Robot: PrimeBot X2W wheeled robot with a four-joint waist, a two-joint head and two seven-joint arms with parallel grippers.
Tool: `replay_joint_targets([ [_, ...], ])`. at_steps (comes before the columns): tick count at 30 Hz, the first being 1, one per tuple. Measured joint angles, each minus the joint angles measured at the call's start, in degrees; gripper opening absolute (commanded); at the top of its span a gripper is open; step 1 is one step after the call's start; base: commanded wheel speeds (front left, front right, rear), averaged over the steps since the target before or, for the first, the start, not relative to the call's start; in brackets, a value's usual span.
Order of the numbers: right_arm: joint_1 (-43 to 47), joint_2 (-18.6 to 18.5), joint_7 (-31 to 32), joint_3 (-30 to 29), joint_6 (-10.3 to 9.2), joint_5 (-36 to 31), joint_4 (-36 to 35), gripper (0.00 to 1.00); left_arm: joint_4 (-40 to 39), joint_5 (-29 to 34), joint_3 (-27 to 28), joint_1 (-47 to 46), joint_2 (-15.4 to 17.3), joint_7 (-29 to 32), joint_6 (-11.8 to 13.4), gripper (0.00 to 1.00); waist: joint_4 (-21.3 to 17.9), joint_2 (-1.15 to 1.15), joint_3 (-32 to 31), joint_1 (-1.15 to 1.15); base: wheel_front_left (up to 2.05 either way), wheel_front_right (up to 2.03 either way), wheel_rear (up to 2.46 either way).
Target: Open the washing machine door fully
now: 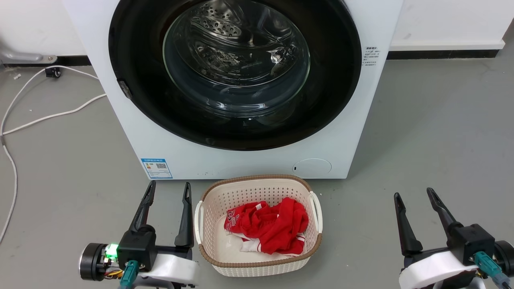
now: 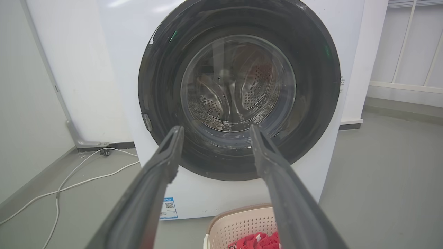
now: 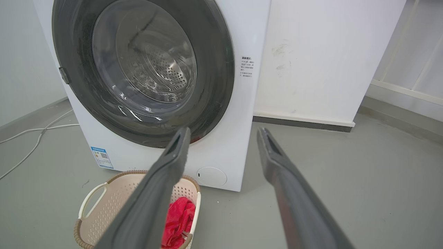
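The white washing machine (image 1: 249,162) (image 2: 117,69) (image 3: 249,114) stands straight ahead on the grey floor. Its round glossy black door (image 1: 136,60) (image 2: 162,83) (image 3: 214,69) with the clear glass bowl window (image 1: 237,60) lies flush against the front, shut. A small latch tab (image 1: 124,89) (image 2: 147,121) (image 3: 64,75) sits on the door's left rim. My left gripper (image 1: 169,190) (image 2: 214,133) is open, low at the left, well short of the machine. My right gripper (image 1: 414,194) (image 3: 223,133) is open at the lower right, holding nothing.
A beige perforated basket (image 1: 209,200) (image 2: 238,221) (image 3: 104,197) with a red garment (image 1: 273,226) (image 3: 178,218) sits on the floor between my grippers, right before the machine. White cables (image 1: 44,116) trail over the floor at the left. A white wall (image 3: 328,52) runs to the right.
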Motion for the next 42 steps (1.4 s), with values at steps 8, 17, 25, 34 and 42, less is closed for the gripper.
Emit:
replay_joint_targets([
  [8, -0.01, 0.0, 0.1, -0.24, 0.0, 1.44, 0.1, 1.0, 0.48, -0.41, 0.7, 0.19, -0.66, 0.0, -0.57, 1.0, 0.06, 0.0, 0.08, 0.0, 0.0, 0.0, 0.0],
  [17, -0.02, 0.0, 0.48, -0.12, 0.0, 1.96, 0.19, 1.0, 0.79, 0.0, 1.15, 0.23, -1.04, 0.0, -0.99, 1.0, 0.16, 0.0, -0.03, 0.0, 0.0, 0.0, 0.0],
  [25, -0.03, 0.0, 0.52, 0.04, 0.0, 3.43, 0.23, 0.22, 0.88, 0.02, 1.53, 0.24, -1.18, 0.0, -1.01, 1.0, 0.11, 0.0, 0.02, 0.0, 0.0, 0.0, 0.0],
  [34, -0.18, 0.0, -1.52, 0.7, 0.0, 12.45, -0.27, 0.0, 0.87, 0.01, 1.7, 0.24, -1.3, 0.0, -1.08, 1.0, 0.13, 0.0, 0.14, 0.0, 0.0, 0.0, 0.0],
  [42, -3.6, 0.0, -3.22, 0.44, -0.01, 51.8, 1.65, 0.0, 0.7, -0.08, 1.83, 0.14, -1.35, 0.0, -1.0, 1.0, 0.45, 0.0, 0.68, 0.0, 0.0, 0.0, 0.0],
])
